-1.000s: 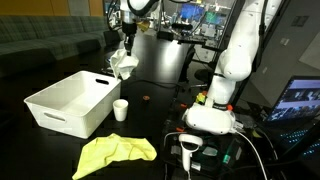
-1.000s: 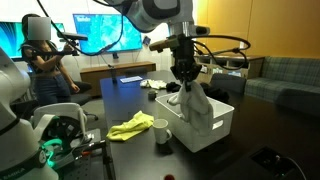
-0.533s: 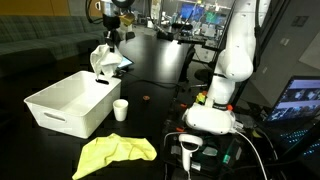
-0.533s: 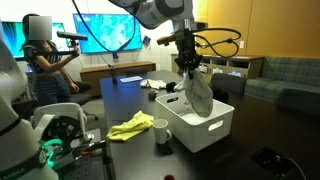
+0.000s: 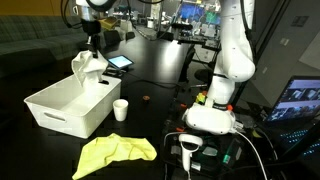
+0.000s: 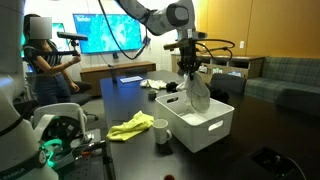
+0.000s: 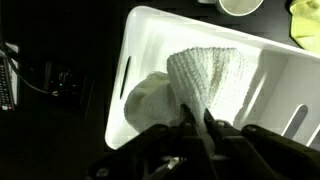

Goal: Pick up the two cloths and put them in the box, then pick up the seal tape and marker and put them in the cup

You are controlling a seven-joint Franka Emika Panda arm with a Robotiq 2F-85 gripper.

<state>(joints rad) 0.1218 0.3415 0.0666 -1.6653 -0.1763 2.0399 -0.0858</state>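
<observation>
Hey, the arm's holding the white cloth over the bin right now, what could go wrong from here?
1. The white cloth hangs from the shut gripper near one end of the box; released here, part may drape over the rim.
2. The fabric is pinched between the jaws, so it might cling when they open.
3. The yellow cloth lies close to the cup, which could tip during that pick.

We see the hanging cloth (image 5: 87,67) held by the gripper (image 5: 90,52) directly above the box (image 5: 60,112), the cup (image 5: 121,109) standing just beside the box on the table (image 5: 165,75), and the other cloth (image 5: 118,150) lying past the cup, farther from the box.
</observation>
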